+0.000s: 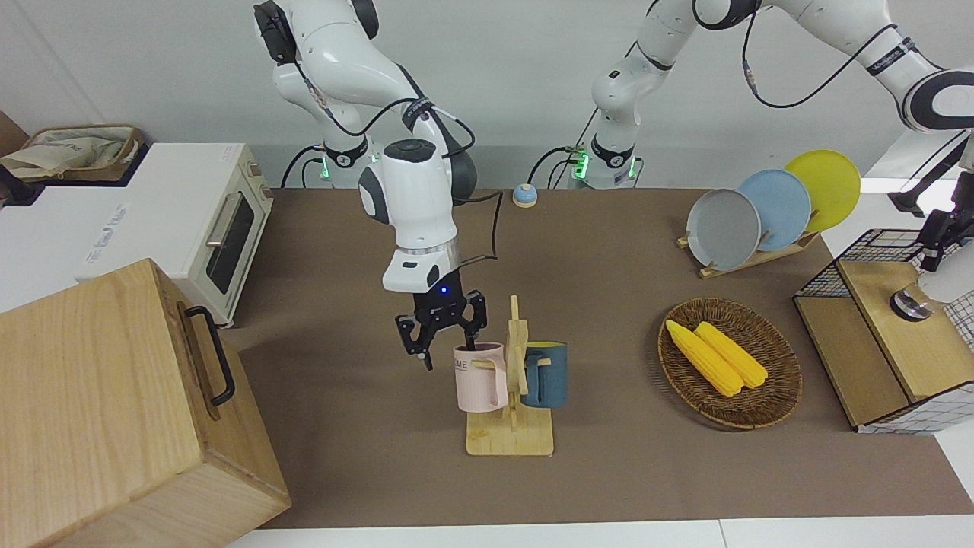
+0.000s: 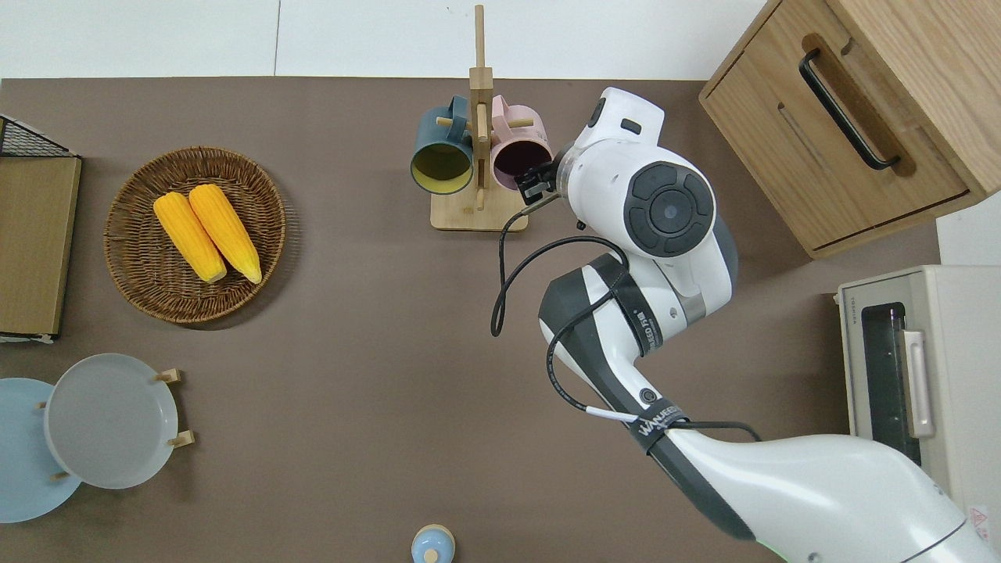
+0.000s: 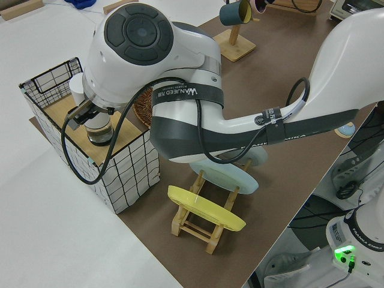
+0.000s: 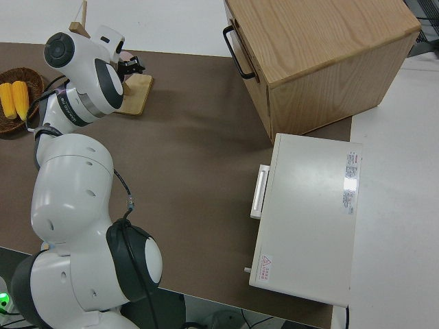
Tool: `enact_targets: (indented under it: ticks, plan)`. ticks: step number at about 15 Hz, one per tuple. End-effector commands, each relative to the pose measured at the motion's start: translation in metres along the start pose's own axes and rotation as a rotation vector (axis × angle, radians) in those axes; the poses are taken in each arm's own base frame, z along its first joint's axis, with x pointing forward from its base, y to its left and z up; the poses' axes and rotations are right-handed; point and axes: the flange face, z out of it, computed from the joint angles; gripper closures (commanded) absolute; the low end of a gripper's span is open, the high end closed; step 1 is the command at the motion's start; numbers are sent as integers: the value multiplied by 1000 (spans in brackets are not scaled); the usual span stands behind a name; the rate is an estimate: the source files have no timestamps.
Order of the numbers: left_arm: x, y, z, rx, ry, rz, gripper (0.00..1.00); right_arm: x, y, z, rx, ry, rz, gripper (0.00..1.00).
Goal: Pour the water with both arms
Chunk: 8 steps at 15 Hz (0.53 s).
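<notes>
A wooden rack (image 1: 508,440) stands mid-table with a pink mug (image 1: 479,380) and a blue mug (image 1: 548,377) hung on its pegs. My right gripper (image 1: 449,352) is open at the pink mug's rim (image 2: 518,152), on the side toward the right arm's end of the table. One finger looks to reach just inside the mouth. My left arm reaches to the wire basket shelf (image 1: 875,350). There my left gripper (image 3: 86,115) sits right by a small glass jar (image 3: 99,130) standing on the wooden shelf. The wrist hides most of that gripper.
A wicker basket (image 1: 784,365) with two corn cobs lies beside the rack, toward the left arm's end. A plate stand (image 1: 749,262) with three plates is nearer to the robots. A wooden box (image 1: 114,403) and a toaster oven (image 1: 221,221) fill the right arm's end.
</notes>
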Motion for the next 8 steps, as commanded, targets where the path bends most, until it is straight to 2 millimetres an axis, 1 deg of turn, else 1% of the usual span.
enact_targets:
  ticks: [1, 3, 5, 8]
  plan:
    - [-15, 3, 19, 35, 35, 63, 2, 9, 6, 5, -21, 38, -19, 502]
    - [-14, 3, 19, 42, 44, 63, 2, 11, 6, 5, -18, 61, -22, 607]
    - [-13, 3, 19, 49, 50, 65, 2, 14, 6, 5, -25, 72, -30, 628]
    - [-9, 7, 20, 53, 60, 90, 2, 16, 6, 5, -25, 80, -31, 753]
